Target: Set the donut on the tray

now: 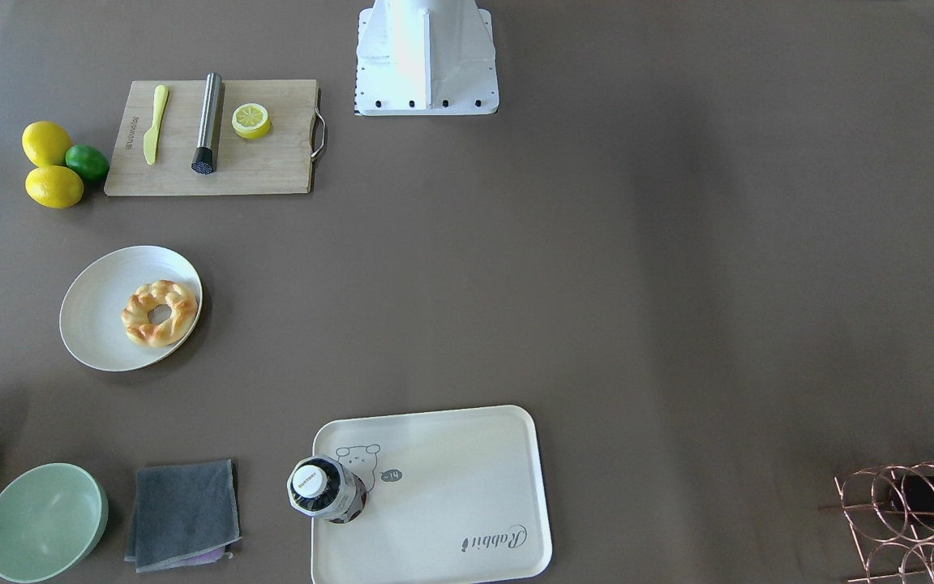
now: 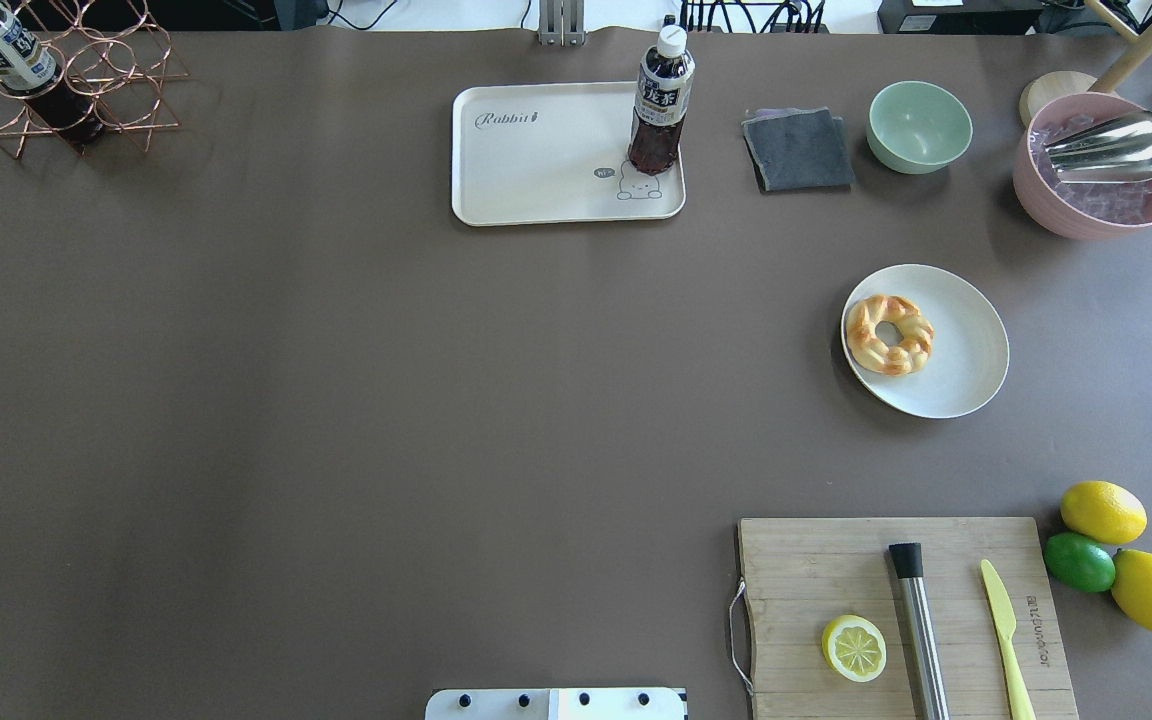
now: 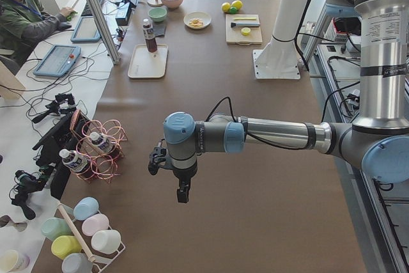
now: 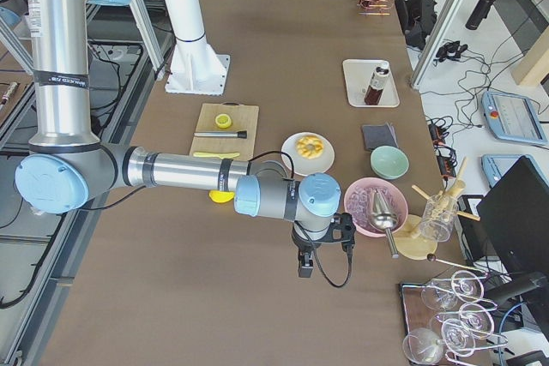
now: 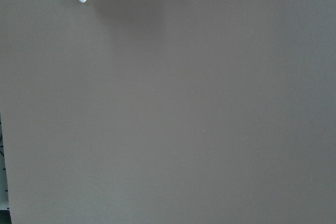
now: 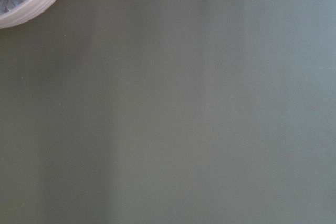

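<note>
Both the left end effector [image 3: 183,194] and the right end effector [image 4: 304,267] hung parked, and I could not tell whether they were wide or narrow. The donut [image 2: 888,334] sat on a plate [image 2: 971,362] well apart from the tray [image 2: 536,170], whose bottle [image 2: 658,110] kept to 1 corner, leaving room.

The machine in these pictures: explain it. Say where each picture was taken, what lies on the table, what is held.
It is a robot with two jointed arms at a brown table. Two pictures look down on it, one from behind the robot, one facing it. Two look along it from each end, showing the left end effector and the right end effector above bare table; nothing shows in either, though open or shut I cannot tell. Two come from wrist cameras. The donut lies on a round plate; the tray carries a bottle.
</note>
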